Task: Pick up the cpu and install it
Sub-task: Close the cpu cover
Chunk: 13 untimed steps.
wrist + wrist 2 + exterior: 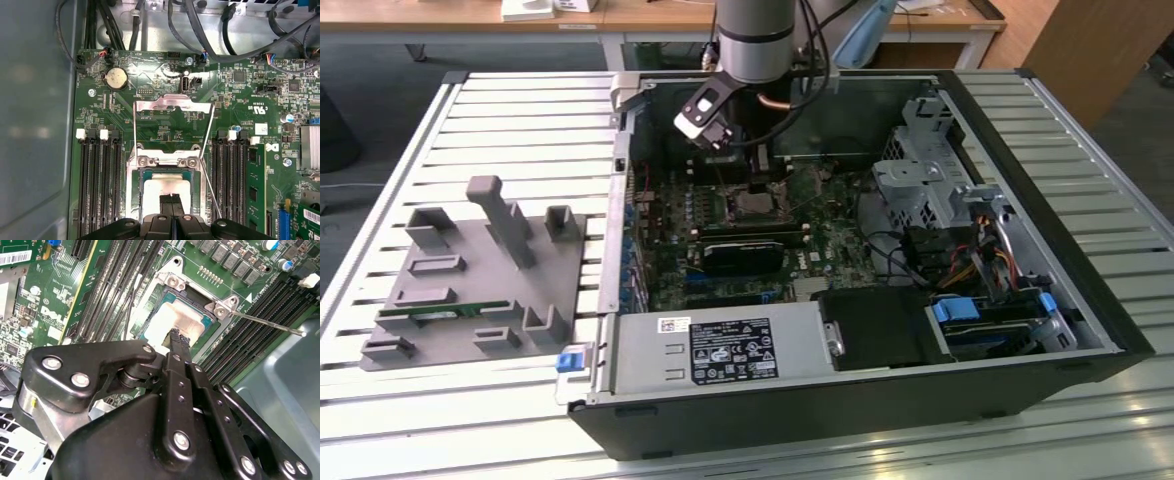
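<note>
The cpu [167, 187] [172, 322], a square chip with a shiny silver top, lies flat in the open motherboard socket [140, 175]. My gripper [171, 201] [178, 336] hangs right over it with its two black fingers pressed together and nothing between them, the tips at or just above the chip's top. In the exterior view the gripper [754, 180] reaches down into the open computer case [854, 300] above the socket [758, 205]. The socket's metal retention frame [172, 105] stands flipped open, and its thin lever rod [210, 165] [270, 325] is released.
Black memory slots [100, 185] [230, 185] flank the socket. A power supply [720, 350] and a black ribbed block [740, 250] sit inside the case. On the exterior view's left, a grey fixture tray [467, 280] holds a green memory stick [440, 312].
</note>
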### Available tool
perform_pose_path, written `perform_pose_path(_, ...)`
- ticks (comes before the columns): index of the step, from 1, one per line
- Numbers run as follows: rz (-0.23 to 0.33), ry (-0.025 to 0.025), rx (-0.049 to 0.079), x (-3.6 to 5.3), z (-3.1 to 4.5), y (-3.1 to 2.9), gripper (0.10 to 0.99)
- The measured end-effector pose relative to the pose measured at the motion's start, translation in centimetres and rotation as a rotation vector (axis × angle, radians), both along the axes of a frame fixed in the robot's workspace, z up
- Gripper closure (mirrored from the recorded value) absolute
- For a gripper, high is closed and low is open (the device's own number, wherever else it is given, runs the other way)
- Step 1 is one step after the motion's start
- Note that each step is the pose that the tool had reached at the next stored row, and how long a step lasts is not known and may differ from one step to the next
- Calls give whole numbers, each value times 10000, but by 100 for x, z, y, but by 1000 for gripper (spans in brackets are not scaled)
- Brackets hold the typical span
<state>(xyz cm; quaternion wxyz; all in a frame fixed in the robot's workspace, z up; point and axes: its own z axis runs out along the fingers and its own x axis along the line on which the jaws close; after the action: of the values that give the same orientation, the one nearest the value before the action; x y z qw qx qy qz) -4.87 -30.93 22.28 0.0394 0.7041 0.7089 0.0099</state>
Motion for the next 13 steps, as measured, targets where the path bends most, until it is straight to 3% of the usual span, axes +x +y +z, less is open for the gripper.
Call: perform_pose_path(13, 0, 0, -1, 0, 37, 0, 980)
